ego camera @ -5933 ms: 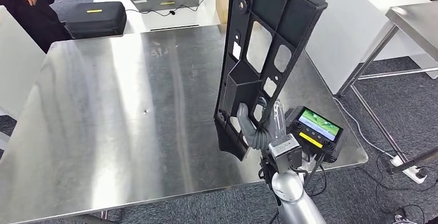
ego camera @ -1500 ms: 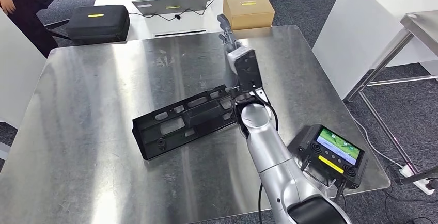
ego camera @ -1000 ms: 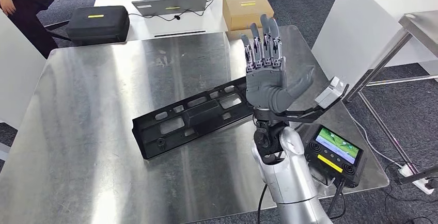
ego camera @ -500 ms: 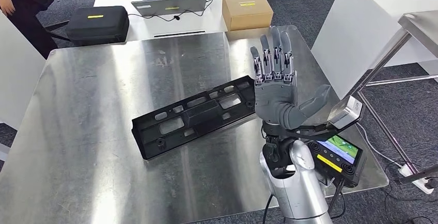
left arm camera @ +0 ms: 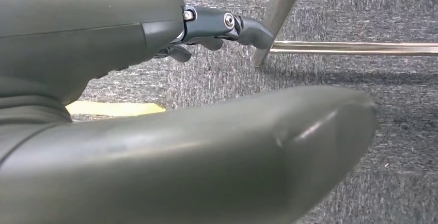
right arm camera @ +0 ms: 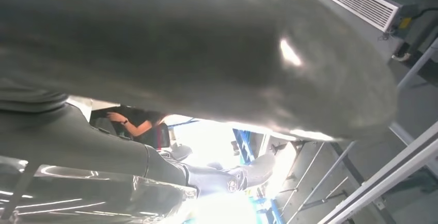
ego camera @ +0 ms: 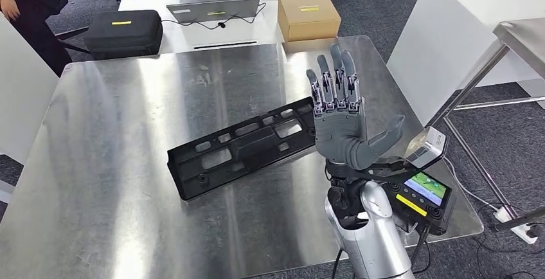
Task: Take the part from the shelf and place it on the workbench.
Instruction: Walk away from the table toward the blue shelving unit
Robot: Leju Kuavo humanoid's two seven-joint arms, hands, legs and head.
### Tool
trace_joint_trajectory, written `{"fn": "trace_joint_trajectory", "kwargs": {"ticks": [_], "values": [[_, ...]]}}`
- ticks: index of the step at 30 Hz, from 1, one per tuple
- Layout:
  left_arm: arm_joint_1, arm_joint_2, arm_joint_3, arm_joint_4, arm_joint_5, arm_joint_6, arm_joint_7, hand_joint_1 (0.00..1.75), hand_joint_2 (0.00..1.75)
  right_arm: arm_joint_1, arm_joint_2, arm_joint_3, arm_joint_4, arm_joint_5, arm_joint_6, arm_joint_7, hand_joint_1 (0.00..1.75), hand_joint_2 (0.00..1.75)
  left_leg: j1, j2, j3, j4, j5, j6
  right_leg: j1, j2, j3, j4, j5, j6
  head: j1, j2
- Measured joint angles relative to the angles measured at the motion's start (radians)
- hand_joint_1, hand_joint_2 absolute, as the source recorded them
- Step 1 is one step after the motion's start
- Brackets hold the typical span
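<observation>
Now flat on the steel workbench (ego camera: 128, 99), the black plastic part (ego camera: 241, 147) lies diagonally while the robot's right hand (ego camera: 344, 121) is raised above its end, fingers spread, grasping nothing; left hand's (left arm camera: 155, 131) state unclear.

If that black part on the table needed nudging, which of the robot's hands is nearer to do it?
Probably the right hand: it is raised, fingers spread, holding nothing, just beside the black part lying on the steel workbench. The left hand hangs low, facing the carpet.
</observation>
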Motion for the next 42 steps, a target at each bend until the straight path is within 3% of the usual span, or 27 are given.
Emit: {"fn": "trace_joint_trajectory", "kwargs": {"ticks": [2,3,5,7,9,11,13,14,15,17,19,22,23,24,26,28,29,30,32,34,35,37,38,39,40,42], "values": [[0.0,-0.002,0.0,0.0,0.001,0.0,0.0,0.0,0.0,0.0,0.0,0.002,0.0,-0.003,0.0,0.002,0.0,0.0,-0.002,-0.001,-0.001,0.006,-0.001,-0.009,-0.003,-0.006,0.085,-0.148,0.049,0.008,0.0,0.0],[0.0,-0.003,0.001,0.0,0.003,0.003,0.0,0.0,0.0,0.001,0.0,0.004,0.0,-0.005,0.0,0.004,0.0,0.0,-0.003,-0.001,-0.002,0.009,-0.003,-0.015,-0.003,-0.007,0.11,-0.193,0.065,0.005,-0.001,0.0],[0.001,-0.005,0.004,0.0,0.007,0.017,0.001,0.0,0.0,0.005,0.0,0.012,0.002,-0.009,0.0,0.007,0.0,0.0,-0.003,0.0,-0.004,0.013,-0.002,-0.028,0.002,-0.006,0.12,-0.208,0.079,-0.008,-0.002,0.0],[0.001,-0.008,0.006,0.0,0.009,0.031,0.001,0.0,0.0,0.009,0.001,0.023,0.006,-0.012,0.0,0.011,0.0,0.0,0.003,0.001,-0.009,0.021,-0.01,-0.039,-0.004,-0.004,0.117,-0.209,0.086,-0.022,-0.003,0.0],[0.0,-0.012,0.009,0.001,0.008,0.037,0.003,0.0,0.0,0.011,0.003,0.037,0.014,-0.018,0.003,0.022,0.0,0.0,0.011,0.002,-0.033,0.085,-0.065,-0.054,-0.01,-0.005,0.114,-0.211,0.094,-0.037,-0.006,0.0],[-0.003,-0.014,0.012,0.002,0.007,0.038,0.007,0.0,0.0,0.013,0.004,0.057,0.033,-0.022,0.006,0.035,0.0,0.0,0.018,0.004,-0.081,0.213,-0.148,-0.068,-0.007,-0.006,0.105,-0.211,0.1,-0.046,-0.008,0.0],[-0.007,-0.015,0.014,0.002,0.006,0.035,0.011,0.0,0.0,0.019,0.004,0.077,0.057,-0.025,0.007,0.042,0.0,0.0,0.023,0.004,-0.105,0.297,-0.188,-0.075,-0.004,-0.006,0.092,-0.209,0.108,-0.048,-0.008,0.0],[-0.008,-0.015,0.014,0.002,0.006,0.034,0.012,0.0,0.0,0.023,0.005,0.085,0.068,-0.026,0.007,0.042,0.0,0.0,0.024,0.004,-0.087,0.282,-0.179,-0.074,-0.003,-0.006,0.086,-0.208,0.112,-0.047,-0.008,0.0],[-0.009,-0.015,0.014,0.002,0.006,0.033,0.013,0.0,0.0,0.027,0.005,0.092,0.077,-0.028,0.007,0.043,0.0,0.0,0.025,0.004,-0.051,0.234,-0.158,-0.072,-0.002,-0.005,0.081,-0.207,0.116,-0.045,-0.009,0.0],[-0.013,-0.015,0.015,0.002,0.006,0.033,0.015,0.0,0.0,0.032,0.007,0.101,0.091,-0.03,0.007,0.043,0.0,0.0,0.022,0.004,0.044,0.09,-0.115,-0.062,0.0,-0.004,0.076,-0.207,0.126,-0.037,-0.008,0.0],[-0.017,-0.016,0.015,0.002,0.005,0.034,0.015,0.0,0.0,0.033,0.01,0.108,0.1,-0.031,0.007,0.042,0.0,0.0,0.014,0.003,0.086,0.018,-0.096,-0.049,0.002,-0.004,0.075,-0.209,0.136,-0.026,-0.007,0.0],[-0.019,-0.018,0.015,0.002,0.005,0.033,0.015,0.0,0.0,0.035,0.012,0.113,0.113,-0.03,0.007,0.042,0.0,0.0,0.008,0.006,0.076,0.01,-0.071,-0.03,0.004,-0.006,0.069,-0.211,0.146,-0.008,-0.008,0.0],[-0.021,-0.02,0.015,0.002,0.005,0.032,0.014,0.0,0.0,0.036,0.012,0.114,0.116,-0.03,0.006,0.042,0.0,0.0,0.009,0.008,0.072,0.002,-0.058,-0.023,0.005,-0.006,0.059,-0.197,0.133,-0.007,-0.008,0.0],[-0.022,-0.021,0.015,0.003,0.005,0.031,0.014,0.0,0.0,0.037,0.012,0.114,0.119,-0.029,0.005,0.042,0.0,0.0,0.01,0.011,0.064,-0.004,-0.044,-0.015,0.007,-0.006,0.04,-0.162,0.103,-0.012,-0.007,0.0],[-0.025,-0.024,0.015,0.003,0.005,0.03,0.012,0.0,0.0,0.041,0.01,0.115,0.124,-0.027,0.003,0.042,0.0,0.0,0.01,0.013,0.04,-0.008,-0.021,-0.005,0.005,-0.006,-0.009,-0.034,0.014,-0.025,-0.004,0.0],[-0.026,-0.024,0.015,0.003,0.005,0.029,0.012,0.0,0.0,0.048,0.008,0.115,0.129,-0.026,0.001,0.042,0.0,0.0,0.008,0.014,0.012,-0.007,-0.001,-0.004,0.003,-0.006,-0.037,0.086,-0.041,-0.021,-0.003,0.0],[-0.026,-0.024,0.016,0.003,0.005,0.029,0.012,0.0,0.0,0.051,0.007,0.115,0.131,-0.025,0.001,0.042,0.0,0.0,0.007,0.015,-0.002,-0.006,0.009,-0.006,0.002,-0.006,-0.026,0.1,-0.044,-0.012,-0.003,0.0],[-0.026,-0.024,0.016,0.003,0.004,0.029,0.012,0.0,0.0,0.053,0.006,0.115,0.133,-0.025,0.0,0.042,0.0,0.0,0.008,0.015,-0.015,-0.006,0.019,-0.009,0.001,-0.006,0.002,0.079,-0.033,-0.001,-0.002,0.0],[-0.026,-0.025,0.016,0.003,0.002,0.029,0.012,0.0,0.0,0.054,0.005,0.115,0.135,-0.025,0.0,0.042,0.0,0.0,0.006,0.015,-0.038,-0.001,0.036,-0.018,0.0,-0.006,0.117,-0.066,-0.008,0.012,-0.002,0.0],[-0.026,-0.026,0.016,0.003,0.0,0.03,0.012,0.0,0.0,0.055,0.006,0.115,0.135,-0.024,-0.001,0.042,0.0,0.0,0.003,0.015,-0.052,0.007,0.051,-0.029,0.005,-0.005,0.203,-0.191,-0.003,0.005,-0.003,0.0],[-0.026,-0.026,0.016,0.003,-0.001,0.03,0.011,0.0,0.0,0.056,0.007,0.115,0.135,-0.023,-0.002,0.041,0.0,0.0,0.002,0.015,-0.056,0.009,0.058,-0.035,0.008,-0.004,0.214,-0.213,-0.006,-0.001,-0.004,0.0],[-0.025,-0.026,0.016,0.003,-0.002,0.03,0.009,0.0,0.0,0.057,0.007,0.115,0.136,-0.018,-0.006,0.041,0.0,0.0,0.006,0.014,-0.059,0.01,0.068,-0.046,0.003,-0.003,0.2,-0.217,0.004,-0.016,-0.003,0.0],[-0.025,-0.026,0.017,0.003,-0.002,0.03,0.008,0.0,0.0,0.057,0.007,0.115,0.136,-0.015,-0.008,0.041,0.0,0.0,0.01,0.013,-0.065,0.017,0.057,-0.052,-0.001,-0.004,0.196,-0.216,0.011,-0.027,-0.004,0.0],[-0.024,-0.027,0.018,0.003,-0.002,0.03,0.007,0.0,0.0,0.057,0.008,0.115,0.136,-0.013,-0.01,0.041,0.0,0.0,0.014,0.011,-0.076,0.039,0.028,-0.059,-0.006,-0.006,0.19,-0.218,0.021,-0.039,-0.004,0.0],[-0.023,-0.027,0.018,0.003,-0.001,0.03,0.006,0.0,0.0,0.057,0.008,0.115,0.136,-0.012,-0.011,0.04,0.0,0.0,0.018,0.01,-0.092,0.081,-0.018,-0.066,-0.01,-0.008,0.182,-0.218,0.032,-0.049,-0.005,0.0],[-0.022,-0.028,0.02,0.004,-0.001,0.029,0.003,0.0,0.0,0.057,0.008,0.114,0.136,-0.01,-0.014,0.039,0.0,0.0,0.024,0.009,-0.13,0.211,-0.122,-0.08,-0.008,-0.009,0.159,-0.217,0.056,-0.058,-0.007,0.0]]}}
